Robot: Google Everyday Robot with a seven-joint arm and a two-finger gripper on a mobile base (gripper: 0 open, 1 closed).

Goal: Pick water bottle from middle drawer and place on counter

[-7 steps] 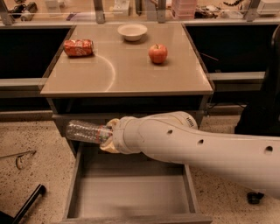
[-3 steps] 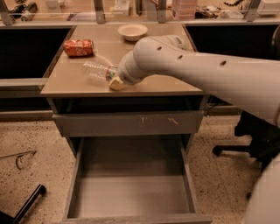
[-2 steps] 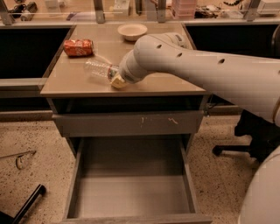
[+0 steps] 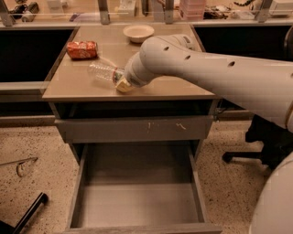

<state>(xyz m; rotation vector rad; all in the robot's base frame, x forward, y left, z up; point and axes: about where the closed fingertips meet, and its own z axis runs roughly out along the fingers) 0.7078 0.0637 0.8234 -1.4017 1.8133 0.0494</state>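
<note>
Upper centre, the gripper (image 4: 122, 83) was opening around a crinkled clear bottle (image 4: 101, 71) on the glossy beige counter (image 4: 73, 84) — flat grey drawer (image 4: 137, 201) open below.

Gripper (image 4: 120, 82) sits over the tabletop (image 4: 73, 84), near the front edge, left of centre. Floor (image 4: 36, 146): pale speckled terrazzo on both sides. Dark recesses (image 4: 27, 55) flank the left and right edges. A grey ledge (image 4: 20, 87) runs off from the front-left corner. Past the far edge there's a rail with upright posts (image 4: 104, 11); the clutter behind it is too blurred to name. Black chair base (image 4: 247, 157) on the floor beyond the front-right corner. Black bar (image 4: 29, 212) and thin wire loop (image 4: 20, 167) on the floor, left side. Light is warm and dim.
</note>
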